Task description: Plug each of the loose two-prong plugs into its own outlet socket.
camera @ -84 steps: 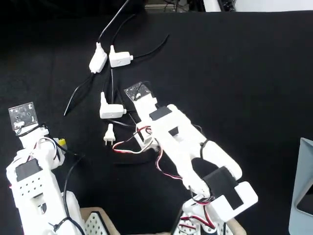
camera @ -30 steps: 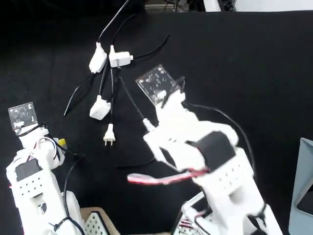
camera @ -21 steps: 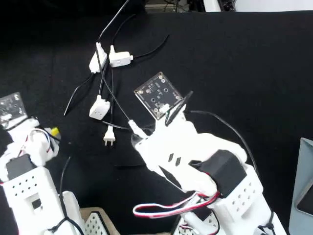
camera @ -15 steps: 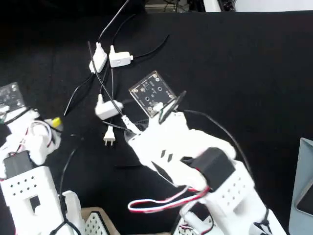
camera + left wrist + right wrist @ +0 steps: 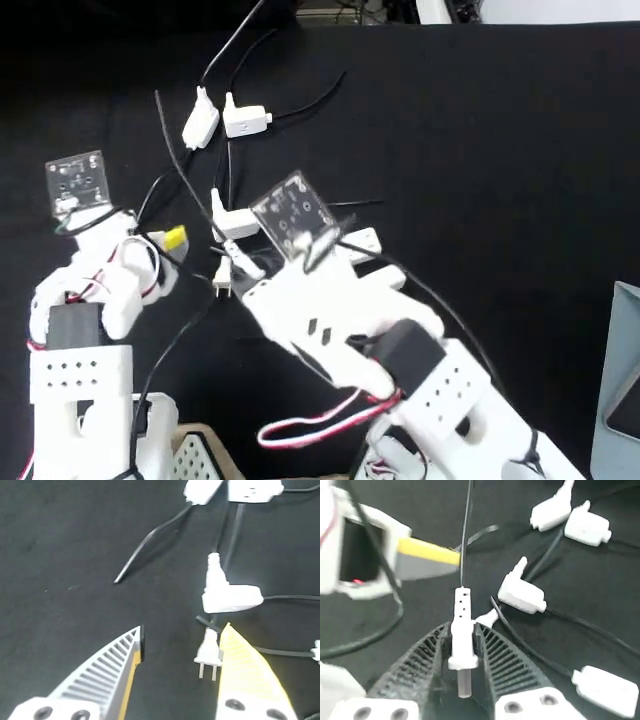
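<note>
My right gripper (image 5: 461, 628) is shut on a white plug (image 5: 461, 645) whose black cable (image 5: 466, 535) runs up and away; in the high view it (image 5: 246, 264) hangs at the table's middle left. A loose two-prong plug (image 5: 209, 653) (image 5: 222, 281) lies flat just beyond my left gripper (image 5: 183, 628), which is open and empty, its yellow finger (image 5: 173, 238) close to the held plug. A white outlet socket (image 5: 232, 598) (image 5: 522, 593) lies just past the loose plug. Two more sockets (image 5: 200, 120) (image 5: 246, 121) sit farther back, and another (image 5: 366, 240) lies beside the right arm.
Black cables (image 5: 160, 190) cross the dark tabletop around the sockets. A grey container (image 5: 622, 390) stands at the right edge. The wide back right part of the table (image 5: 500, 150) holds nothing.
The right arm swung left and higher with the plug and its cable. The left arm came forward toward the loose plug. The nearest socket shifted slightly right.
</note>
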### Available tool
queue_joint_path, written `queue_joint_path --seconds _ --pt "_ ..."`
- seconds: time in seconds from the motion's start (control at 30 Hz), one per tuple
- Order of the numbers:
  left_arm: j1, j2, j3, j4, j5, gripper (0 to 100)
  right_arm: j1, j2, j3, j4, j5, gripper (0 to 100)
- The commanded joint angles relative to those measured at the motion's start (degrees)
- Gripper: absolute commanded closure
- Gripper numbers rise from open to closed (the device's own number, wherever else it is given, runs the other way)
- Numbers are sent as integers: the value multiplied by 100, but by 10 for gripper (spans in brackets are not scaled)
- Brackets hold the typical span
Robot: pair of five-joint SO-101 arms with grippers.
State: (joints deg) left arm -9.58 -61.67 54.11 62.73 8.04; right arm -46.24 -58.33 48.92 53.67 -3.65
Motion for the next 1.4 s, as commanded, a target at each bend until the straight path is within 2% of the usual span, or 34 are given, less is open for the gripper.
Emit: queue_joint_path --seconds 0.0,0.37,0.7,0.87,1.2,1.37 --pt "435 -97 -338 -185 53 746 -79 -338 365 -554 -9 986" --pt "1349 -281 -567 -158 53 746 -88 -365 1042 -1064 -9 986" --pt "1982 -2110 -127 -141 0 751 -343 -365 1209 -1046 -9 986" --pt "2193 -2673 347 -149 -642 751 -352 -365 1253 -1020 -9 986" --pt "2167 -2778 690 -141 -1090 751 -255 -365 1262 -1002 -35 986" --pt "1446 -2681 567 -308 -1081 748 571 -365 1262 -1002 -44 986"
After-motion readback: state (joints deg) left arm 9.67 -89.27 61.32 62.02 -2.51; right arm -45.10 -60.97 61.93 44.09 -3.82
